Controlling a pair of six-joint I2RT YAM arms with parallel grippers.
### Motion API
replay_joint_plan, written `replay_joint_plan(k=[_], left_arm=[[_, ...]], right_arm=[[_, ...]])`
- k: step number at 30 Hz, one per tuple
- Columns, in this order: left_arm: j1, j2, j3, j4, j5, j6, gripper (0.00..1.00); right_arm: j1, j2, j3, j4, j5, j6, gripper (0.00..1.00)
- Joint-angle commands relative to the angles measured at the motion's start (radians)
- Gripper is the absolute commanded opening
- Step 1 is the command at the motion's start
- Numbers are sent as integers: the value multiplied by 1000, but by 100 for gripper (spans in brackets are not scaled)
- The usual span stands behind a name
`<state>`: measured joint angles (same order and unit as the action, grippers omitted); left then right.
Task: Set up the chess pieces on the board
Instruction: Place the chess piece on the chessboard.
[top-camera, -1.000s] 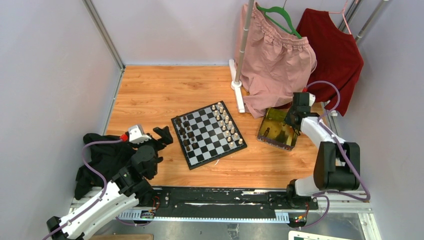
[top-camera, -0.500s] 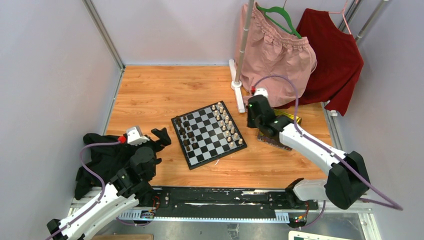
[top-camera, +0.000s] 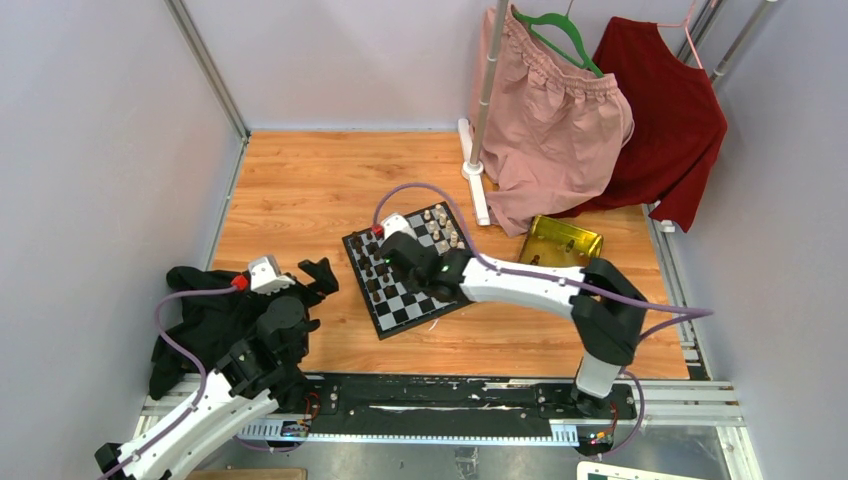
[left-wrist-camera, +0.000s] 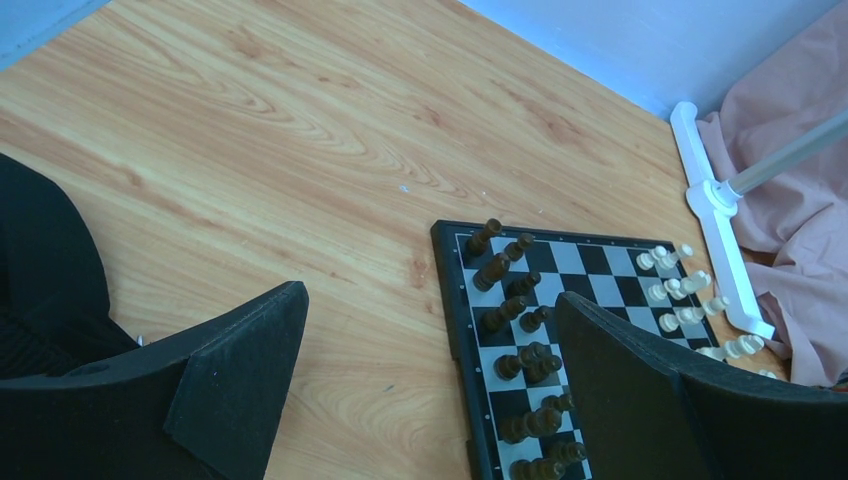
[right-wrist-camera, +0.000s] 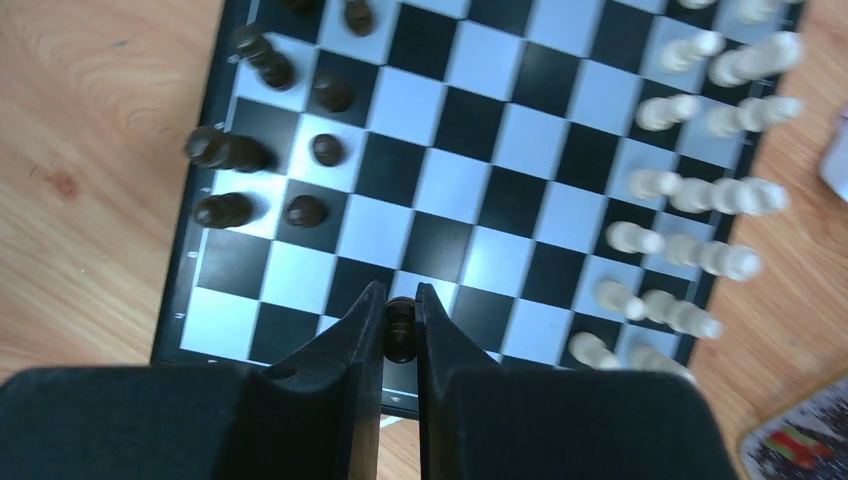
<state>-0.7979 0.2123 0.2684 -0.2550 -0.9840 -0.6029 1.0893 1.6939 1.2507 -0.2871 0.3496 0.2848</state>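
Observation:
The board (top-camera: 403, 306) lies mid-table, and my right arm hides part of it. Dark chess pieces (top-camera: 368, 272) stand along its left side, also in the left wrist view (left-wrist-camera: 505, 312) and the right wrist view (right-wrist-camera: 228, 152). My right gripper (top-camera: 386, 256) hangs over the board's left half. In its wrist view it (right-wrist-camera: 400, 298) is shut on one dark piece (right-wrist-camera: 400, 332), above the squares by the board's near edge (right-wrist-camera: 300, 335). My left gripper (top-camera: 322, 276) is open and empty left of the board (left-wrist-camera: 590, 270), its jaws wide apart (left-wrist-camera: 430, 300).
Cream-white pieces (top-camera: 446, 224) line the board's right side (right-wrist-camera: 690, 192). A gold tray (top-camera: 566, 240) sits right of the board. A rack's white foot (top-camera: 472, 172) holds pink (top-camera: 555, 120) and red (top-camera: 665, 110) garments at the back. A black cloth (top-camera: 205, 322) lies at the left.
My right arm has swung left from the gold tray across to the board's left half, its gripper shut. My left arm has barely moved.

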Motion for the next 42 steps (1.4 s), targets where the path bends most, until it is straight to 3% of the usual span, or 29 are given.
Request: replay_joint_plan(k=[1,11,42], left_arm=[[-1,-33,15,-30,-39,-18,100],[-1,-70,13,-65,-42,-27,100],[-1,-78,4,-67,-44,-27,100]], right_arm=[[68,79,81,-36,21,-35,0],[126,163,138,-41,-10,-30,0],[130,231,95,10,-48,-15,0]])
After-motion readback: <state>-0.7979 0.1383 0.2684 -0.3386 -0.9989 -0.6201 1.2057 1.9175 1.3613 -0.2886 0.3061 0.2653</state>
